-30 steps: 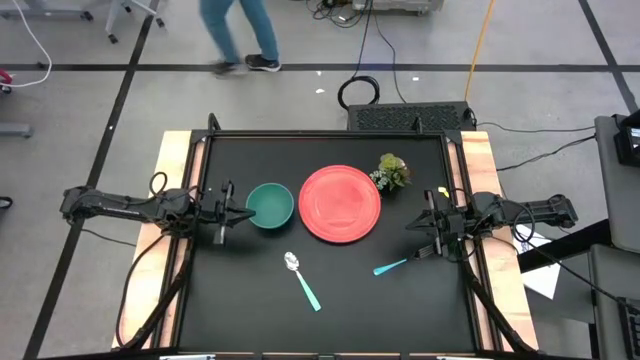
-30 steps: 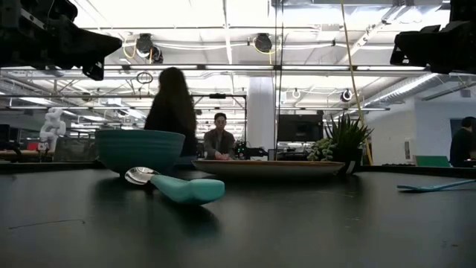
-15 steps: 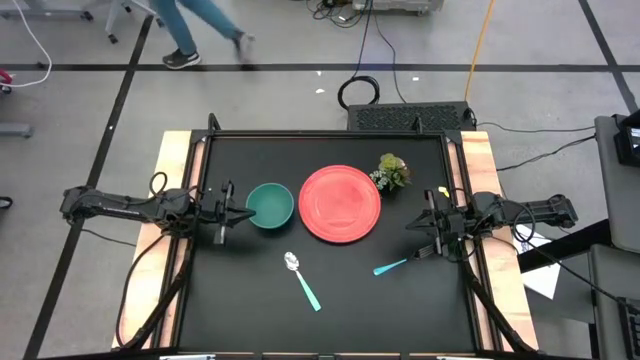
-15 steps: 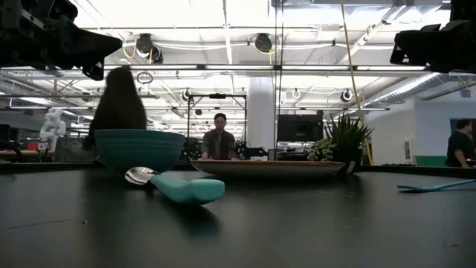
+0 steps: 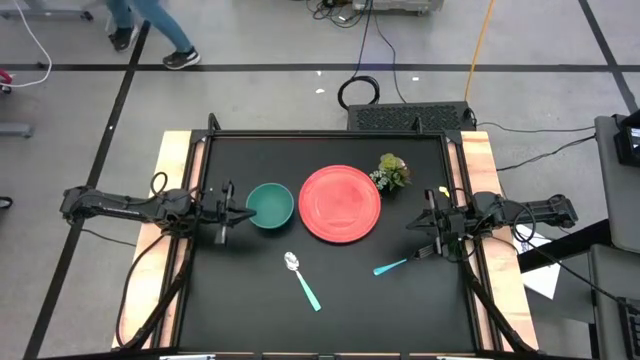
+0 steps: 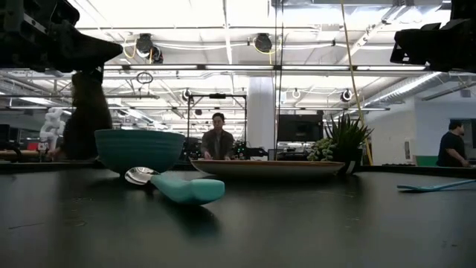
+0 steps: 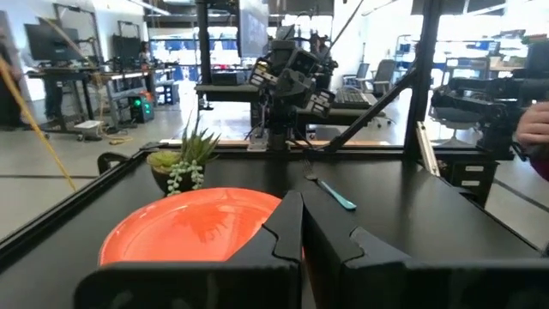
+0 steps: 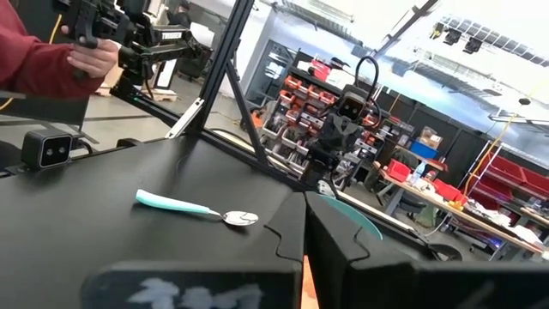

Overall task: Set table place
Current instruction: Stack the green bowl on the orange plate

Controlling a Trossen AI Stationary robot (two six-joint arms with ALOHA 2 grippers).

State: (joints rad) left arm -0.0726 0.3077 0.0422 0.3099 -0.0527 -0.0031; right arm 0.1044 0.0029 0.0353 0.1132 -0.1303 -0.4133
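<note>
The red plate (image 5: 340,204) lies flat in the middle of the black table (image 5: 330,320), and it also shows in the left wrist view (image 7: 184,230). A teal bowl (image 5: 269,205) stands just left of it. My left gripper (image 5: 243,213) hovers shut at the bowl's left side, above its rim and pointing level toward the plate. My right gripper (image 5: 411,226) hovers shut right of the plate, pointing level toward it. Both hold nothing.
A teal-handled spoon (image 5: 301,279) lies near the bowl's front, and another teal-handled utensil (image 5: 392,266) lies below my right gripper. A small potted plant (image 5: 391,172) stands at the plate's far right. Free black tabletop lies along the near edge. People move beyond the table.
Neither arm nor anything on the table has moved. A person beyond the far edge has walked toward the left.
</note>
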